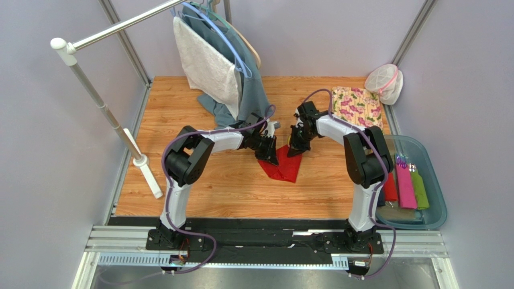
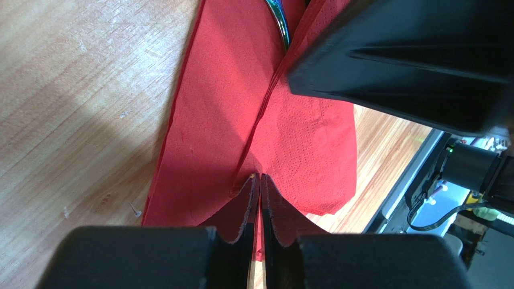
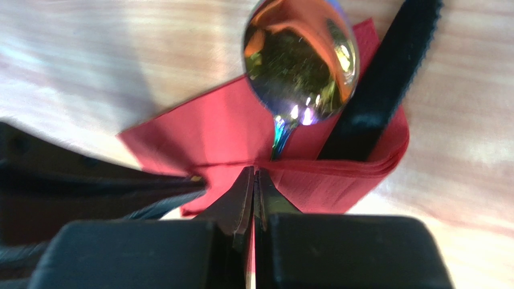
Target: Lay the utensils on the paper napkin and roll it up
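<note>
Top external view, around the middle first: a wooden table (image 1: pixel 199 180) with plenty along its edges. At the back, a metal rail (image 1: pixel 120 27) with a white towel (image 1: pixel 205 63) and a grey-blue cloth (image 1: pixel 250 90) hanging down, close behind the left gripper (image 1: pixel 268 150). On the left, a white pole (image 1: pixel 105 108) slanting down to its foot on the wood. In the far right corner, a flowery cloth (image 1: pixel 356 105) and a white net bag (image 1: pixel 385 83). At the right edge, a blue tub (image 1: pixel 431 180) holding a pink roll (image 1: pixel 405 186) and a green roll (image 1: pixel 419 189). Near the middle of the table, between both arms, the paper napkin (image 1: pixel 282 165), red and thin, flat on the wood at its near end and pulled up into a fold at the far end. Pinched tight on that raised fold, the left gripper, jaws closed on the paper. Just beside it, the right gripper (image 1: pixel 297 147), jaws closed on the napkin's edge as well. Hard to see either pinch from above, with both black heads in the way. From the right wrist, a shiny round spoon (image 3: pixel 301 60) on the napkin, rainbow colours at its neck, handle hidden under the red fold. From the left wrist, much of the picture blocked by the right gripper, big and black, and only a thin curved bit of metal peeking in at the top. Tiny dots pressed all over the paper, soft creases, a few layers showing at the edge.
</note>
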Available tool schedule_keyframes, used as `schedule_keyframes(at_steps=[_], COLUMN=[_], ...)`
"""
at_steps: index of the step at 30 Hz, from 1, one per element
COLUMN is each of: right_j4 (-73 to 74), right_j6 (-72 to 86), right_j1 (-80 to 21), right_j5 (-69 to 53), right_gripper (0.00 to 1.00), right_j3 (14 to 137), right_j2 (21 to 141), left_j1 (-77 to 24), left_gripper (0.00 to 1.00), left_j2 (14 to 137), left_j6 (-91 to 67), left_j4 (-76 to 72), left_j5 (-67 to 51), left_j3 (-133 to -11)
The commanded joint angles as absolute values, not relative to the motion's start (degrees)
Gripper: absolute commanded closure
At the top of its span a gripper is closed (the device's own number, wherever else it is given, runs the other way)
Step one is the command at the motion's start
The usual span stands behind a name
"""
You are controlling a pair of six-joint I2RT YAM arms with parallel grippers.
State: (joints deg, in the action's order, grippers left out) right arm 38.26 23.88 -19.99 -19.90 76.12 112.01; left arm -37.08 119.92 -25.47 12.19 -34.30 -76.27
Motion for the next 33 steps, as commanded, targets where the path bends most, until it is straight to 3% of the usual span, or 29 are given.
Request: schedule_keyframes(at_steps=[1,5,9,12,27,33], right_j4=[35.8,36.1,36.5,36.6,36.9,37.3], right_j6=[22.5,21.8,20.4,20.1,20.4,23.4], right_j1=[-21.0,-21.1,-21.1,-21.0,-20.7,-18.8], right_j5=[-16.9,-14.7,-14.7,-14.5,-18.5,-22.6], right_gripper=[1.0,1.0,1.0,1.0,1.0,1.0], right_j3=[77.1,76.5,76.6,76.7,77.2,79.3], right_j2=[115.0,117.3,118.9,119.1,117.9,114.1], left_j1=[-36.9,-36.9,-37.0,-37.5,-39.6,-39.2], left_gripper=[0.88,0.85,0.73,0.71,0.74,0.83], left_j2=[120.8,119.3,113.5,112.1,120.0,122.4], left_j6=[-25.1,-24.8,-25.5,-26.6,-31.9,-32.3], left_j4=[14.1,11.8,3.8,1.7,0.4,4.0], left_j5=[-32.3,-32.3,-34.6,-36.5,-35.0,-32.1], left_j3=[-77.0,-76.4,-72.5,-72.5,-75.7,-75.8])
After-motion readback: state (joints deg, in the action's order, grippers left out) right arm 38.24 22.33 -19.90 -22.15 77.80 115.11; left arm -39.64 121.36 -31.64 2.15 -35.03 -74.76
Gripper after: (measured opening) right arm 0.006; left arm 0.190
